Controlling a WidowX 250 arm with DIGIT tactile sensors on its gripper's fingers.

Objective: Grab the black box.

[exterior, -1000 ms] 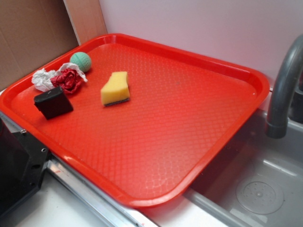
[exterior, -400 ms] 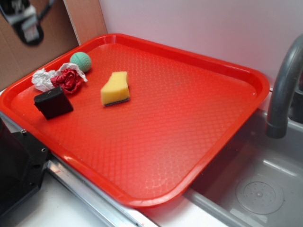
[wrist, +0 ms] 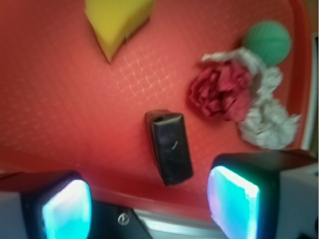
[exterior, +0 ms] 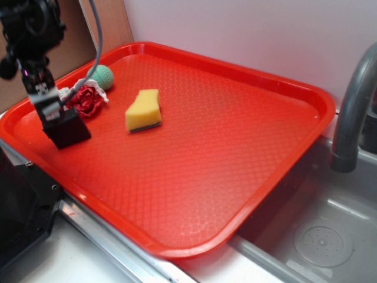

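The black box (exterior: pixel 69 132) stands on its narrow side on the red tray (exterior: pixel 235 147) near its left edge. In the wrist view the box (wrist: pixel 171 148) sits just ahead of the gap between the fingers. My gripper (exterior: pixel 48 109) hangs over the box's left end in the exterior view. In the wrist view the gripper (wrist: pixel 149 204) is open wide, with glowing pads (wrist: pixel 232 201) left and right, and nothing between them.
A yellow sponge (exterior: pixel 144 110) lies right of the box. A red crumpled cloth (exterior: pixel 85 100), white crumpled paper (wrist: pixel 266 117) and a green ball (exterior: pixel 102 75) lie behind it. A grey faucet (exterior: pixel 353 112) and a sink (exterior: pixel 318 236) stand at the right. A black object (exterior: pixel 20 206) sits below the tray's left edge.
The gripper came in from the upper left and has come down over the black box. The objects on the tray have not moved.
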